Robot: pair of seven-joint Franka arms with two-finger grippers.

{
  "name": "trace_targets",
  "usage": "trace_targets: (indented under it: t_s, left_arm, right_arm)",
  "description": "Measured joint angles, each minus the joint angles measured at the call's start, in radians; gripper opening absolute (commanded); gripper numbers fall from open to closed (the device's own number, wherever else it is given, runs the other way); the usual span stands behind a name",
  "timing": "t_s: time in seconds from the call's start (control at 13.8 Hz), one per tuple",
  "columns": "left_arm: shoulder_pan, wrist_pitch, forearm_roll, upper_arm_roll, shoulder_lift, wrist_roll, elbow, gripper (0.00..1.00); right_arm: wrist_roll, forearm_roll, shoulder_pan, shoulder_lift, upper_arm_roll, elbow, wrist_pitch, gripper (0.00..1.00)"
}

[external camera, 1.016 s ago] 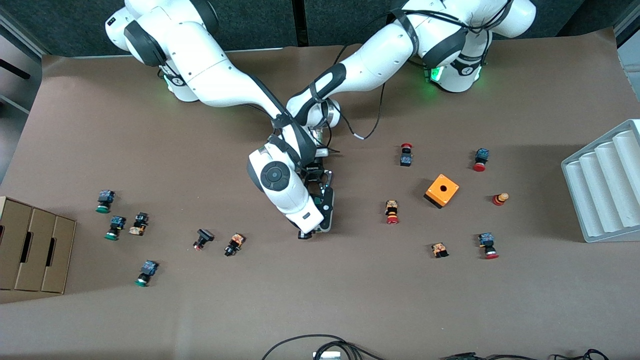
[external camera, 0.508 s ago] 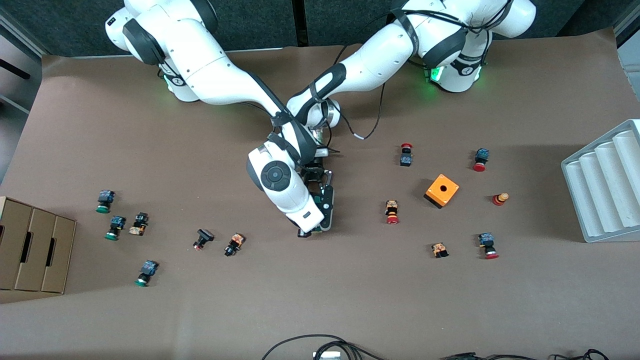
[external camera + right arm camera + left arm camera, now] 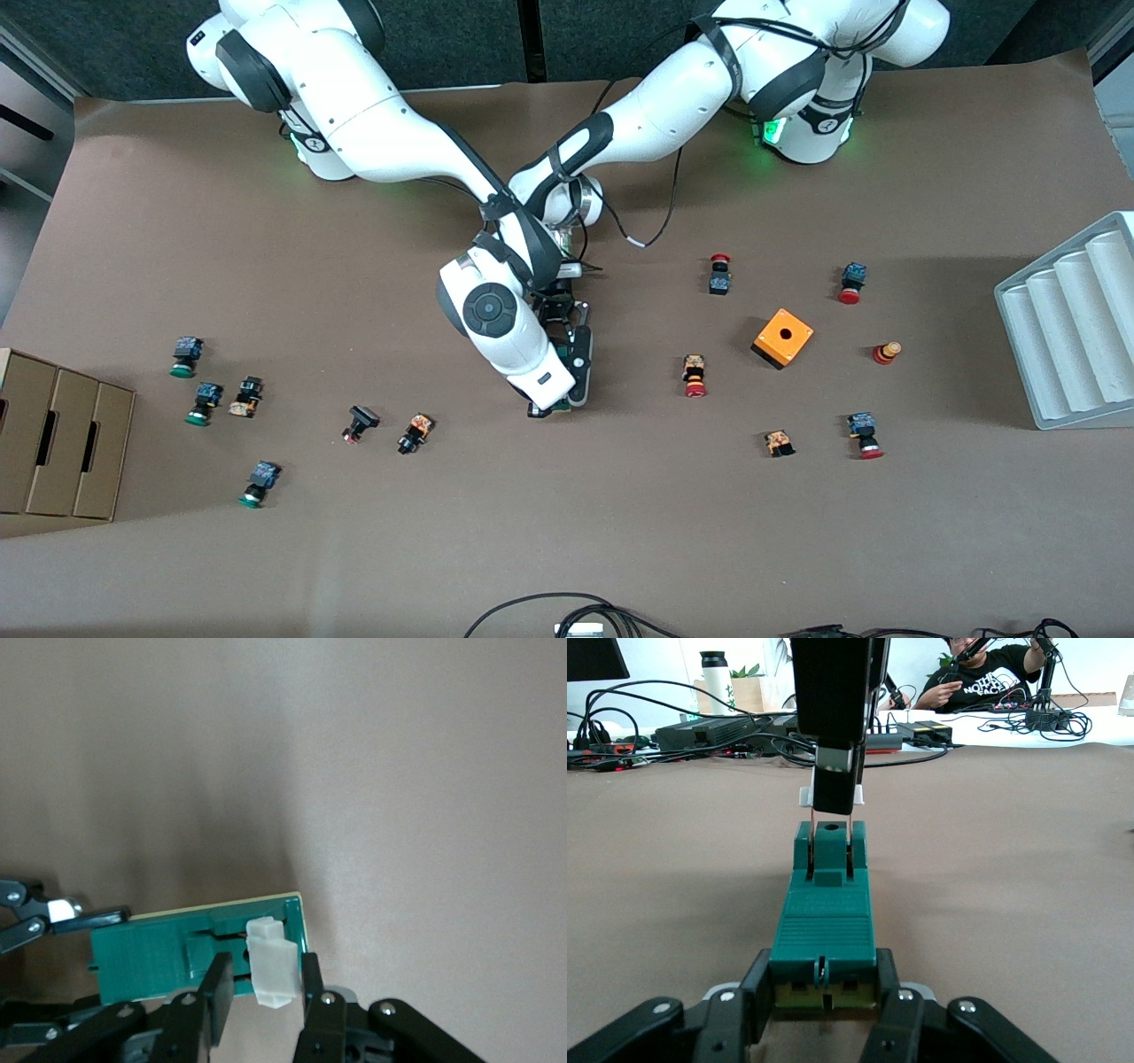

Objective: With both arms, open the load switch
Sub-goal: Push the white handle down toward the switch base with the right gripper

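The load switch [image 3: 824,930], a narrow dark green block, lies on the brown table near its middle, mostly hidden under both hands in the front view [image 3: 563,403]. My left gripper [image 3: 824,985] is shut on the end toward the robots' bases, one finger on each side; in the front view the left gripper [image 3: 560,310] is tucked under the right arm's wrist. My right gripper [image 3: 263,983] comes down from above and is shut on the white end piece [image 3: 270,961] at the switch's other end. From the left wrist, the right gripper [image 3: 833,806] stands upright over that end.
An orange cube with a hole [image 3: 783,338] and several small red-capped and green-capped push buttons, such as one [image 3: 695,376], are scattered on both sides. A cardboard box [image 3: 53,443] sits at the right arm's end, a white ridged tray [image 3: 1072,328] at the left arm's end. Cables [image 3: 567,611] lie at the near edge.
The right arm's hand has shifted very slightly toward the robots' bases. Both grippers keep their hold on the load switch, which stays in place.
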State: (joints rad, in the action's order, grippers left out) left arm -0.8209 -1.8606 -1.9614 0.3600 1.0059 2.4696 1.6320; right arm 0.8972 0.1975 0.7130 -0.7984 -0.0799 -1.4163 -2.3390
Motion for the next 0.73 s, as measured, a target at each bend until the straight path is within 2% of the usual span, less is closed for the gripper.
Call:
trace_targets:
  t_s: [0.73]
  left_arm:
    - [0.0, 0.0, 0.0, 0.0, 0.0, 0.0, 0.0, 0.43]
  right_arm:
    - [-0.003, 0.0, 0.003, 0.015, 0.0, 0.0, 0.034, 0.38]
